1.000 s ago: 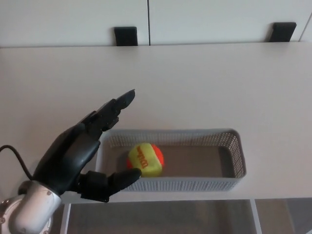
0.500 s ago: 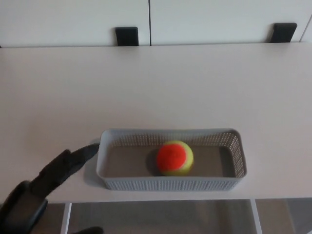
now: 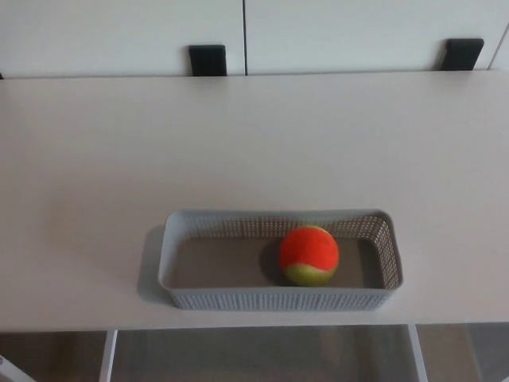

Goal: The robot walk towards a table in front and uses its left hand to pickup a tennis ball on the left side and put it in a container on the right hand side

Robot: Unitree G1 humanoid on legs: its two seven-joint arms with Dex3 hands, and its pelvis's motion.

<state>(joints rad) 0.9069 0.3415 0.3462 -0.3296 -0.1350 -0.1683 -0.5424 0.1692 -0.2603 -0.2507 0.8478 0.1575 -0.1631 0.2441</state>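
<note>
An orange and yellow-green tennis ball (image 3: 309,255) lies inside the grey mesh basket (image 3: 181,298), right of its middle. The basket stands near the front edge of the white table (image 3: 238,143). Neither of my hands shows in the head view.
Two small black brackets sit at the table's far edge, against a white wall. The table's front edge runs just below the basket, with a white table leg (image 3: 106,358) under it.
My left hand has drawn back down and to the left, out of the picture. The ball has rolled to the right inside the basket.
</note>
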